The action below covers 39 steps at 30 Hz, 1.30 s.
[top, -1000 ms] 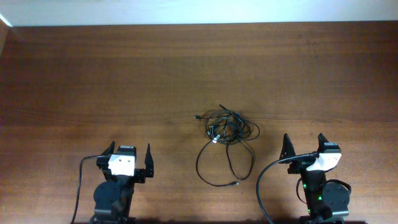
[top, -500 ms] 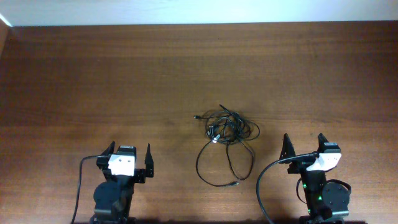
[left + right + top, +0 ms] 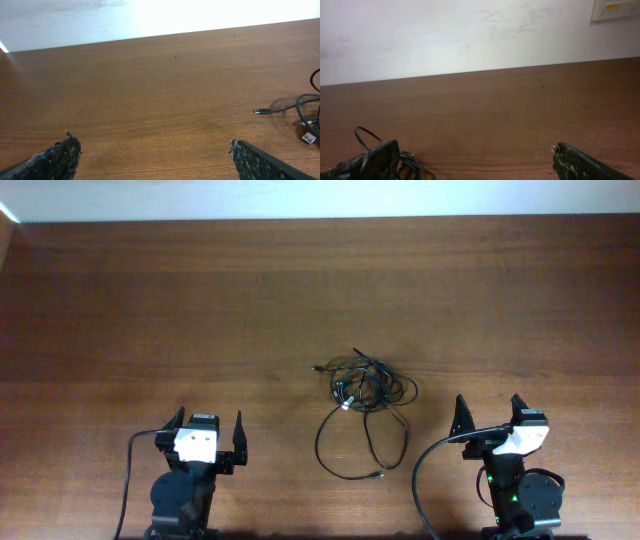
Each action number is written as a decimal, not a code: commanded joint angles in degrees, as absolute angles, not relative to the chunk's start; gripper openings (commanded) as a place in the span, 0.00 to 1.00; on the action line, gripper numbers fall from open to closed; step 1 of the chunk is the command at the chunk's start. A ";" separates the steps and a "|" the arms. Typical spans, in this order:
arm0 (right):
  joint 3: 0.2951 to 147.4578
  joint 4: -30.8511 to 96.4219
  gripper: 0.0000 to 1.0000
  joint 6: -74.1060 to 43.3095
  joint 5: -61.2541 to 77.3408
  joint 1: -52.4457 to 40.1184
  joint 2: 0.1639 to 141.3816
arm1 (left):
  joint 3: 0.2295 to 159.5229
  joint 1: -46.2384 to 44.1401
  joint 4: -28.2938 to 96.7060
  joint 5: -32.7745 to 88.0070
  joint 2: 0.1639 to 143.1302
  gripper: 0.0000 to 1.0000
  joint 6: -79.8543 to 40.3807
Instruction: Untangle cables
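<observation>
With left gripper [image 3: 209, 417] and right gripper [image 3: 488, 402] both spread wide and empty, risk of cinching the cables [image 3: 365, 392], heaped ahead and left of the right gripper, by pulling the dense clump instead of a loose plug end [image 3: 376, 476].

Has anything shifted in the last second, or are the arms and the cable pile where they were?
Nothing visibly changed. The cables lie in the same tangle mid-table, with the loose loop trailing toward the near edge. The left gripper and right gripper are parked as before, fingers open, holding nothing.
</observation>
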State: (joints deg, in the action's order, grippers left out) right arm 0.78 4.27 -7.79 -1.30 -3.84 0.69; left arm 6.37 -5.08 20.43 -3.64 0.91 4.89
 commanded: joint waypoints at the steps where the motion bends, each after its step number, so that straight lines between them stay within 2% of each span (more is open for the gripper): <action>1: 0.32 4.45 0.99 -8.36 -1.78 -4.10 0.21 | 6.55 -5.21 21.71 -3.90 0.67 0.99 4.32; 22: 0.32 4.19 0.99 -8.43 -1.61 -4.10 0.21 | 6.55 -5.21 21.61 -4.14 0.67 0.99 4.34; 29: 1.32 4.08 0.99 -8.38 12.97 -4.10 0.84 | 6.55 -5.21 19.57 -4.25 0.67 0.99 4.38; 35: 10.00 10.94 0.99 -8.36 16.27 -4.10 2.70 | 6.76 -5.21 10.83 7.42 1.23 0.99 6.70; 39: 21.32 14.63 0.99 -8.32 16.08 -4.08 12.75 | 13.08 -5.21 10.94 8.21 9.67 0.99 6.72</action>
